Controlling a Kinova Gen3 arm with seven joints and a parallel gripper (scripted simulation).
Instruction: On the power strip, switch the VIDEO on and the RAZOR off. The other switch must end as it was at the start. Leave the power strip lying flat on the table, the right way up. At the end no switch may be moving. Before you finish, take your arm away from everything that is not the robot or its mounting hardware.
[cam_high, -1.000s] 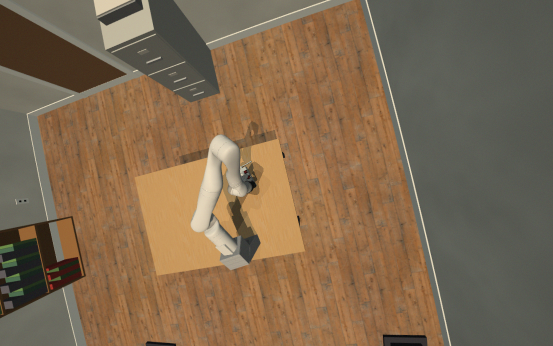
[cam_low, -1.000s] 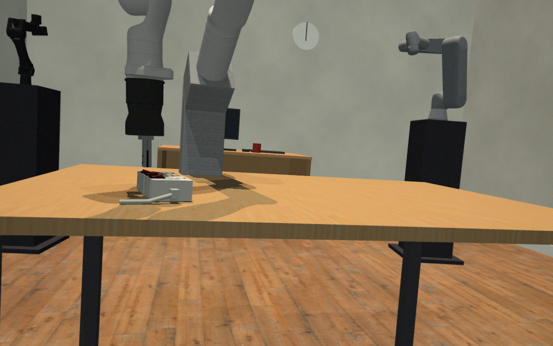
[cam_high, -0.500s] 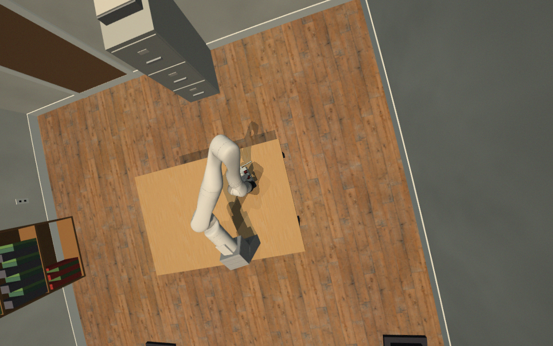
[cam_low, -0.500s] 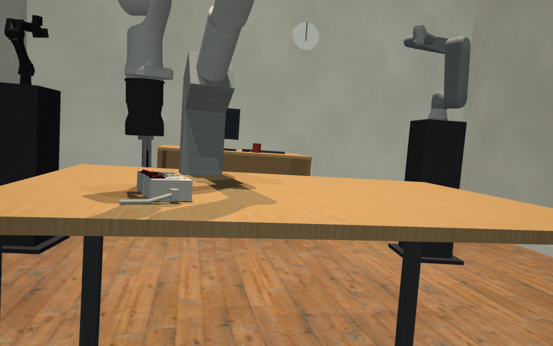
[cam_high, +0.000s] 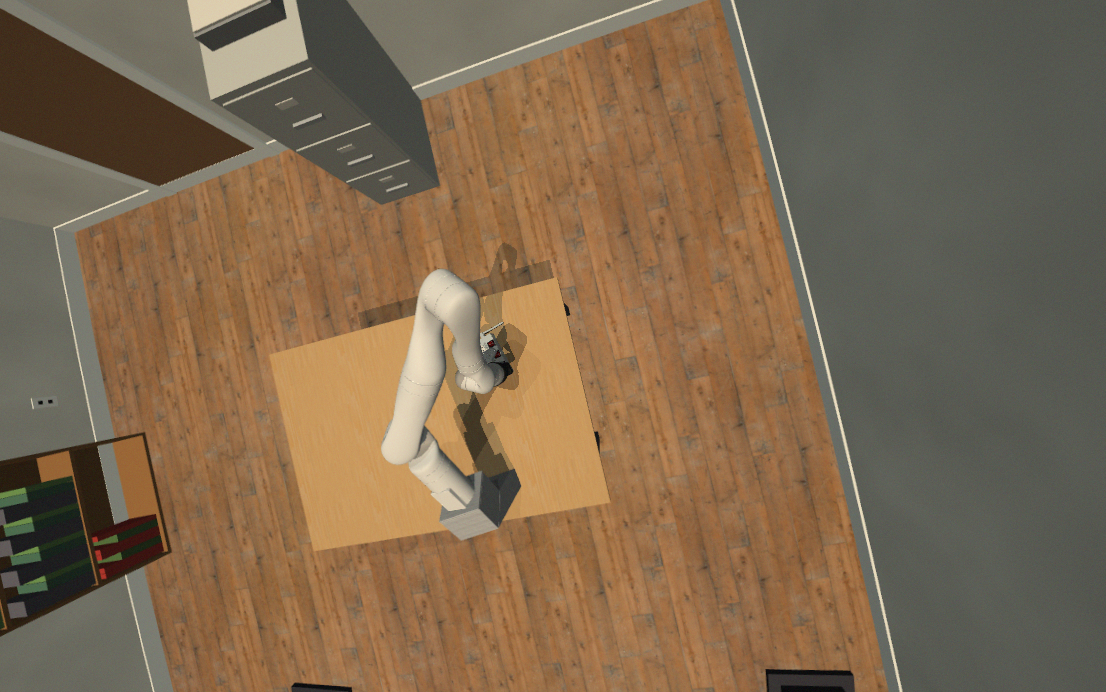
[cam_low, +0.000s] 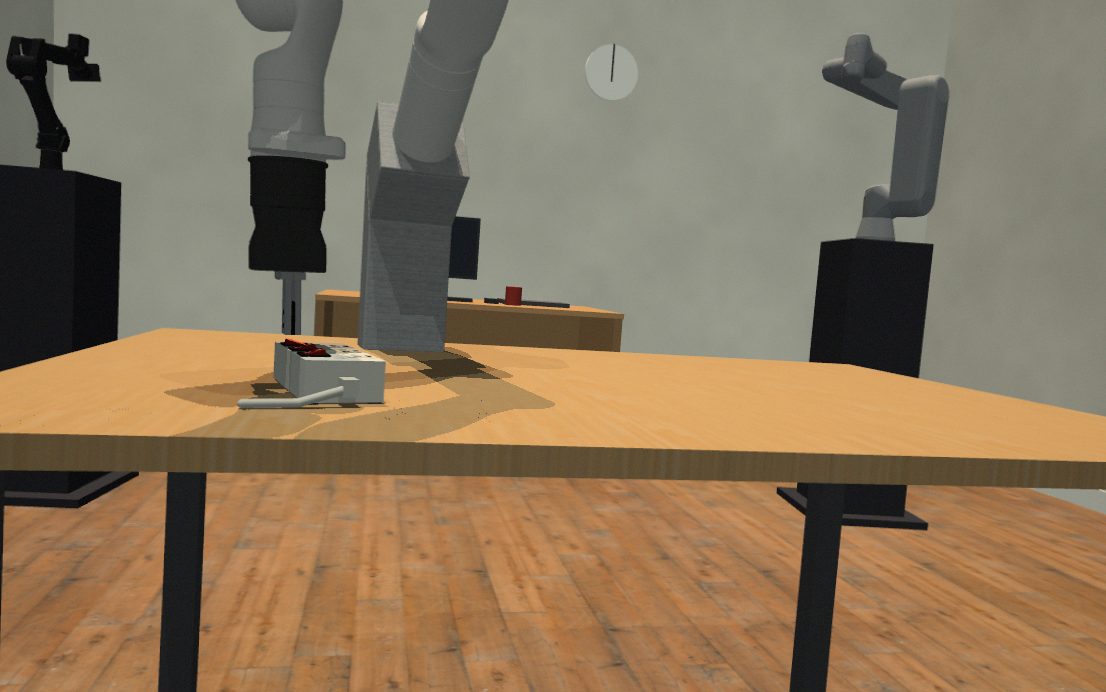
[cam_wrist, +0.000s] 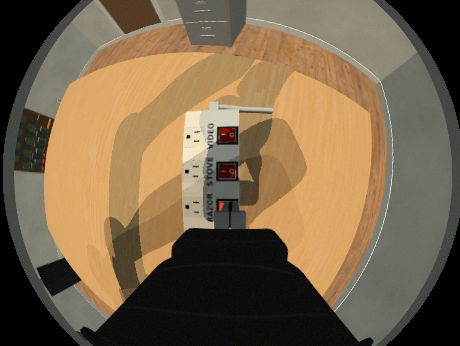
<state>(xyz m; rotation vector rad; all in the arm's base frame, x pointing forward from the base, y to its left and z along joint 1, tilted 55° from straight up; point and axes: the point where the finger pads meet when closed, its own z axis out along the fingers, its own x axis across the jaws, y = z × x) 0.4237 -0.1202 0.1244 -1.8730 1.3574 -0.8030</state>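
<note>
A grey and white power strip lies flat on the wooden table, right way up, with three red rocker switches in a row. In the wrist view the VIDEO switch is farthest from me, the STOVE switch is in the middle, and the RAZOR switch is nearest, partly hidden under my fingers. My gripper is shut and empty, pointing straight down over the RAZOR end. In the exterior view the fingertips stand just above and behind the strip. I cannot tell if they touch the switch. The strip also shows in the top view.
A short grey cord stub sticks out of the strip's end toward the table's edge. My grey base block stands on the table behind the strip. Other robot arms on black pedestals stand beyond the table.
</note>
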